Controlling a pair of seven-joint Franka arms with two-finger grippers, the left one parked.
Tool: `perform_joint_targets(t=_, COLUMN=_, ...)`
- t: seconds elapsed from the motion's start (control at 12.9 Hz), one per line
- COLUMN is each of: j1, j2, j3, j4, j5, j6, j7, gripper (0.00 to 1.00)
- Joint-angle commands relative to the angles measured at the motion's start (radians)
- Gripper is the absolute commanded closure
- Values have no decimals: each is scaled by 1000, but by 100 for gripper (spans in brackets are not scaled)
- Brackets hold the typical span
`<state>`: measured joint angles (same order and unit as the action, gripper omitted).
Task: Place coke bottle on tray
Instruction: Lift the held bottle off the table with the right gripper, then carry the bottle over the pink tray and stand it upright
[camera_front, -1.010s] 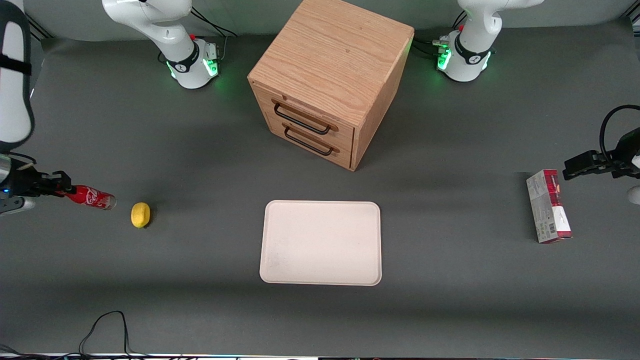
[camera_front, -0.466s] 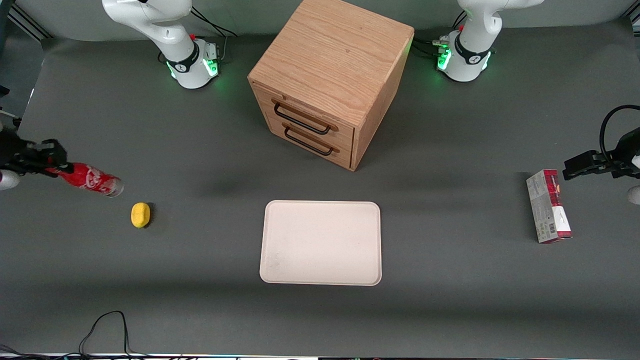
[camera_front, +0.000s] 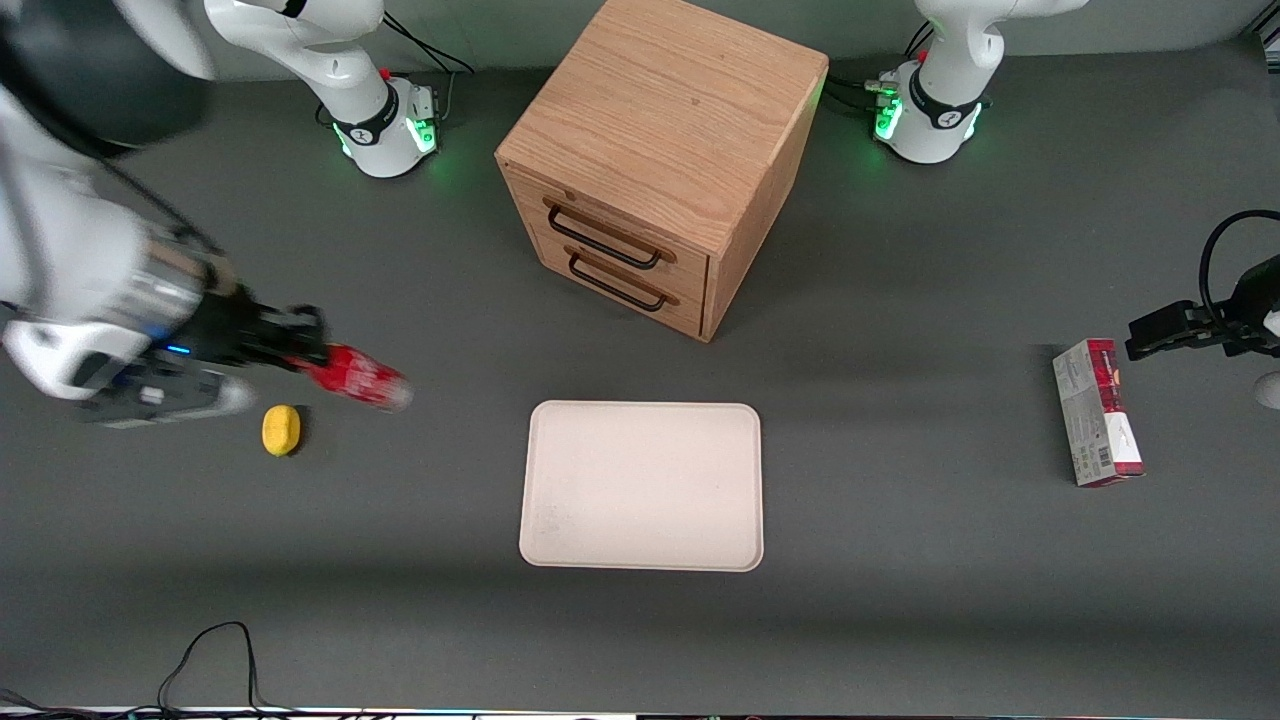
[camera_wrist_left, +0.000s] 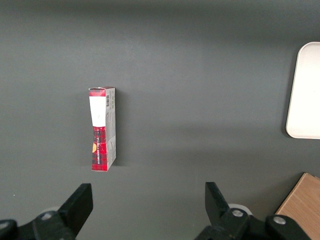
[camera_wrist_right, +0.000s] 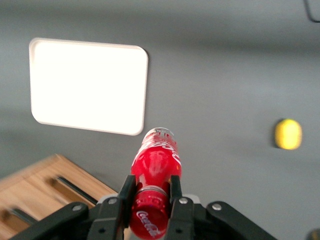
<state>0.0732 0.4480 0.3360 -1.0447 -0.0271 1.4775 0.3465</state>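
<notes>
My gripper (camera_front: 300, 345) (camera_wrist_right: 151, 187) is shut on the neck of the coke bottle (camera_front: 355, 377) (camera_wrist_right: 156, 160), a slim red bottle with a red cap, white lettering and a clear base. The bottle is off the table, tilted with its base pointing toward the tray. It hangs above the mat between the yellow lump and the tray, short of the tray's rim. The tray (camera_front: 641, 485) (camera_wrist_right: 87, 85) is a large cream-white rectangle lying flat on the grey mat in front of the wooden cabinet, with nothing on it.
A yellow lemon-like lump (camera_front: 281, 430) (camera_wrist_right: 287, 134) lies on the mat just below my gripper. A wooden cabinet (camera_front: 660, 150) with two drawers stands farther from the front camera than the tray. A red-and-grey carton (camera_front: 1096, 412) (camera_wrist_left: 102, 128) lies toward the parked arm's end.
My gripper has lifted the bottle off the mat and swung it from the working arm's end of the table toward the tray, past the yellow lump.
</notes>
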Motion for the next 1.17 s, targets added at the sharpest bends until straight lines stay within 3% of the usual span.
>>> perform_joint_targets(t=0.0, j1=-1, j2=159, j3=202, j4=81, j5=-158, j6=91, j7=169, gripper=100)
perform_joint_targets(t=0.23, j1=22, j2=299, j3=259, j4=98, j5=-232, j6=235, j7=166, gripper=100)
perform_joint_targets(t=0.39, j1=46, j2=388, j3=271, j4=97, j5=-357, j6=318, j7=157, gripper=100)
perform_joint_targets(t=0.54, j1=49, j2=463, j3=278, j4=97, j5=-437, j6=392, j7=137, gripper=100)
perform_joint_targets(t=0.93, j1=56, j2=525, j3=276, j4=86, j5=-482, j6=498, j7=132, gripper=100)
perform_joint_targets(t=1.01, j1=56, j2=526, j3=276, j4=75, j5=-482, j6=506, j7=140, gripper=88)
perform_joint_targets(t=1.09, j1=53, j2=526, j3=273, j4=57, j5=-482, j6=512, j7=149, gripper=83)
